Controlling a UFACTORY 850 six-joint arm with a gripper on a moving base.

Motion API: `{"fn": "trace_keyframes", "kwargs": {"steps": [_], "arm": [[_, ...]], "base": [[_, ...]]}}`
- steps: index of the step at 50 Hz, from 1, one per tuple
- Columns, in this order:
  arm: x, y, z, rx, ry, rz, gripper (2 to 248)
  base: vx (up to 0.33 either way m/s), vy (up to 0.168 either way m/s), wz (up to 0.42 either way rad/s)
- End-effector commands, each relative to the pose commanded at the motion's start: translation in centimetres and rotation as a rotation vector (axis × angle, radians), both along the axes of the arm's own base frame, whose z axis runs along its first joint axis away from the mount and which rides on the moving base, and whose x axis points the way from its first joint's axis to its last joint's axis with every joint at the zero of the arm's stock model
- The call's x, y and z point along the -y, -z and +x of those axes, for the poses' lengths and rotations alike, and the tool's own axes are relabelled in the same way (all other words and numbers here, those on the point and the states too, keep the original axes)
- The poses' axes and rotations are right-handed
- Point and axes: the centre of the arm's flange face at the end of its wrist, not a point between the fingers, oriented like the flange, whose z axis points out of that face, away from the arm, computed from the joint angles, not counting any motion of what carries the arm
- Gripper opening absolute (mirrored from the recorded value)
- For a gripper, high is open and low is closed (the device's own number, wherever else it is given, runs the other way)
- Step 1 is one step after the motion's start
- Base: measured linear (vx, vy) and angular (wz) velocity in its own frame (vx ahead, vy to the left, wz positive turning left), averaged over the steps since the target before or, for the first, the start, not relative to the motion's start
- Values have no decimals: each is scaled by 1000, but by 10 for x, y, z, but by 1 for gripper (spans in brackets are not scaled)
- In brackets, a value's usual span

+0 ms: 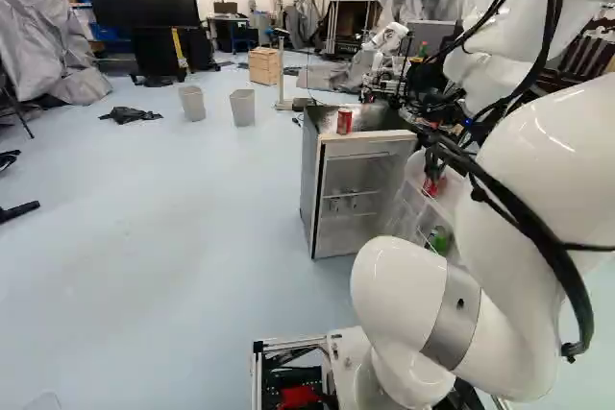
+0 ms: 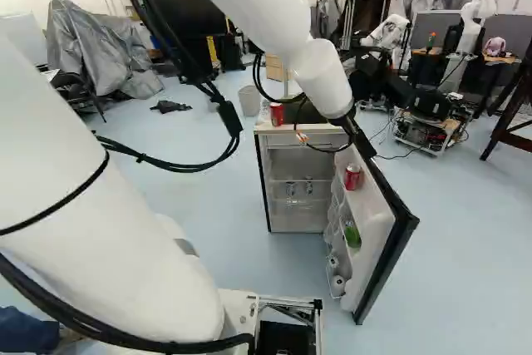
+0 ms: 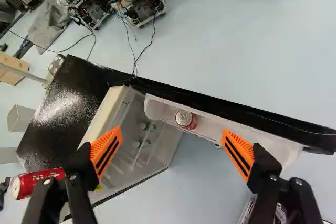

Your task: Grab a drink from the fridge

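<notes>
"Right, what's closest?"

"My end effector (image 3: 172,131), spread wide, two orange ribbed pads well apart and nothing pinched! Just beside one finger in the wrist view sits a red cylindrical metal can (image 3: 39,181), upright on the glossy black top of the small white-fronted fridge (image 3: 65,121). Not the one I'd pick; it's outside."

"So where's the drink?"

"Farther on, lined up with my gap! A red-and-silver aluminium can (image 3: 185,119), standing upright in the top shelf of the open white-lined, black-backed door (image 2: 386,205). I judge this is the approach: the grab hasn't been made."

"How will it handle?"

"Some weight if it's full, I reckon. Firm under pressure, but thin-walled, and slick if it's cold and damp. I want both pads low enough on the round side, clear of the lid, squeezing evenly. Too hard and it dents; too high and it slips. Then straight up over the shelf's lip, or I'll drag the door along."

"Anything deeper in?"

"Small silvery cans (image 2: 291,189) on the inner shelf, and a green rounded item (image 2: 352,236) lower in the door. Harder reaches, both!"

"And way out back?"

"Two pale grey plastic bins (image 1: 242,108) on the floor, and beyond them a light wooden box (image 1: 263,65). No trouble for this grab, I'd say."
</notes>
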Motion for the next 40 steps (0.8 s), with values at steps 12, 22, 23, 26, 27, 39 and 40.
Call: {"fn": "trace_keyframes", "kwargs": {"steps": [12,22,23,26,27,39,40], "arm": [[21,0,0,-2,35,7,247],[37,1,-1,-13,54,29,247],[39,1,-1,-15,55,32,247],[43,2,-1,-19,60,41,247],[45,2,-1,-20,61,44,247],[65,2,-2,-26,87,59,247],[67,2,-3,-25,90,59,247]], "base": [[0,0,0],[0,0,0],[0,0,0],[0,0,0],[0,0,0],[0,0,0],[0,0,0]]}}
